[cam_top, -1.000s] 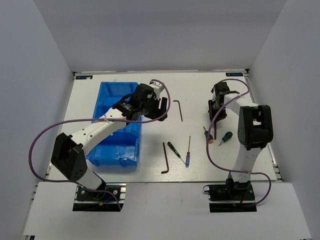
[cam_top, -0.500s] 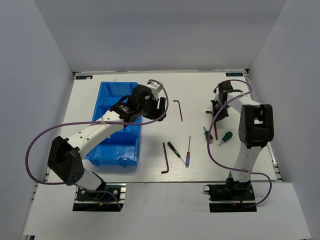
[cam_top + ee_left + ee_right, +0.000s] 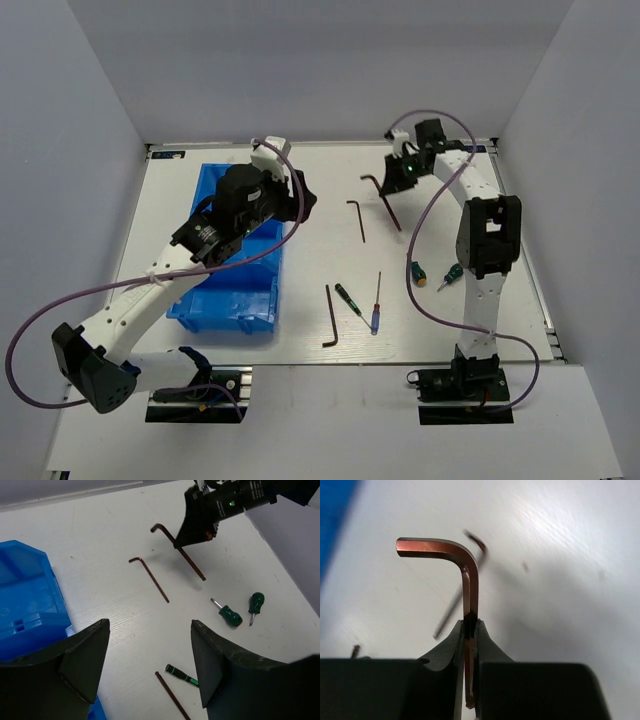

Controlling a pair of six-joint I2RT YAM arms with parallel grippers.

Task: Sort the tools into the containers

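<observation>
Pinching a hex key, right gripper hovers (left gripper agape).

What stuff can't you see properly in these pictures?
- Top view: the left arm covers much of the blue bin, so you can't tell whether any tools are inside.
- Right wrist view: the held hex key's lower end is hidden between the right gripper's fingers, and the table behind is blurred.
- Left wrist view: the black-green screwdriver is partly behind a finger of the left gripper.
</observation>
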